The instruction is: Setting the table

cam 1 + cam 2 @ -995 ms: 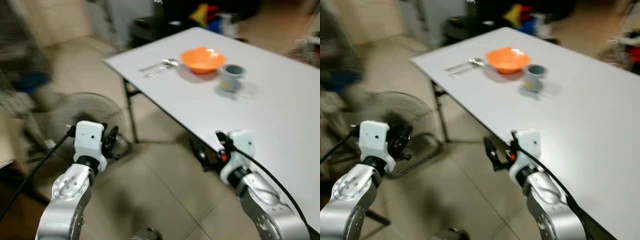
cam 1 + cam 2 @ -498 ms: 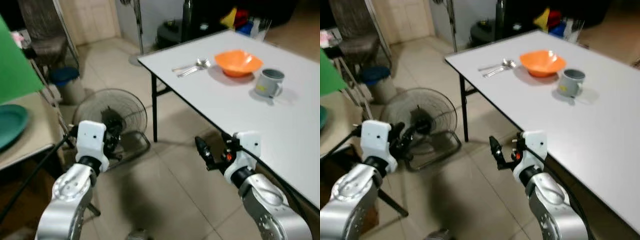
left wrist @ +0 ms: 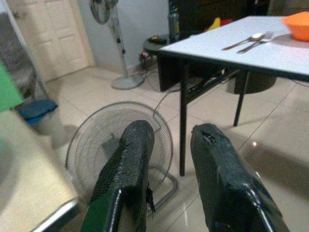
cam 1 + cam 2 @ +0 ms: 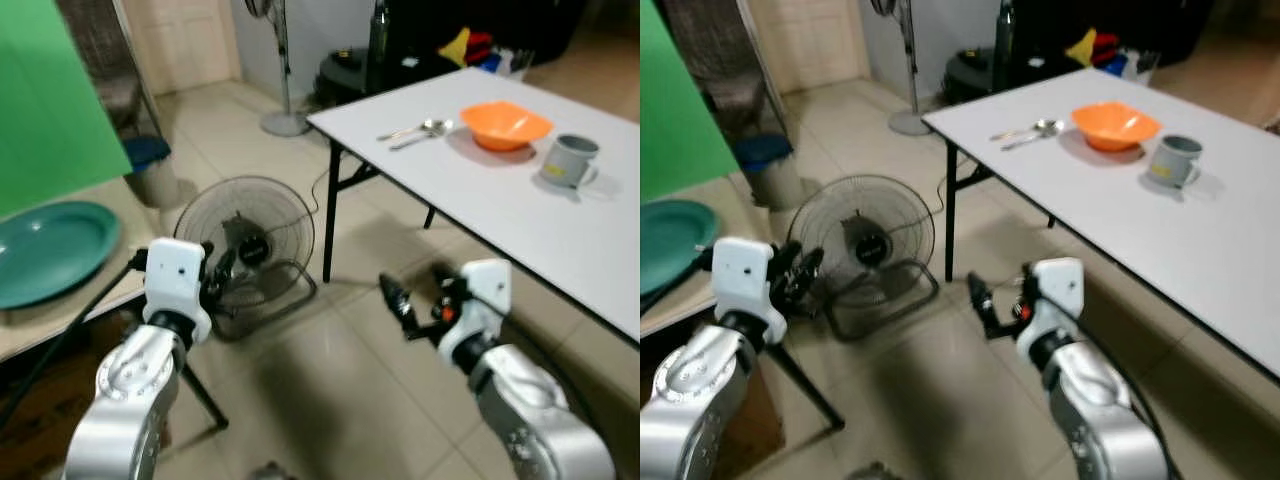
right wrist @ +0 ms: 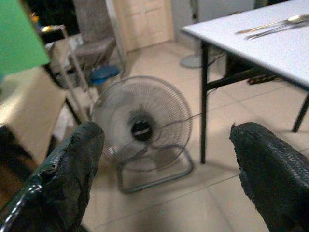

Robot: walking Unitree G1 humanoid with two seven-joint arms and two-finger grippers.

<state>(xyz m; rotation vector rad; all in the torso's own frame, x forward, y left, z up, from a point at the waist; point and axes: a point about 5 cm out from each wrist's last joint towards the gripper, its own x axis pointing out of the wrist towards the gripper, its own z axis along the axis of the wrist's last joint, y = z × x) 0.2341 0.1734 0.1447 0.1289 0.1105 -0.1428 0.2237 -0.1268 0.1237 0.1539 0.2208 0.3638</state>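
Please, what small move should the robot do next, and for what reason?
Probably keep turning left toward the teal plate on the side counter and reach for it with the left gripper. The table already holds a bowl, mug and spoon, but no plate, and both grippers are empty.

Table [image 4: 480, 190] at 2 o'clock — on it, far end: spoon and fork [image 4: 412, 133], bowl [image 4: 505, 123] right of them, mug [image 4: 569, 161] nearer. Floor fan [image 4: 245, 236] at 11 o'clock; plate [image 4: 52, 250] on a counter [image 4: 60, 315] at 9 o'clock.
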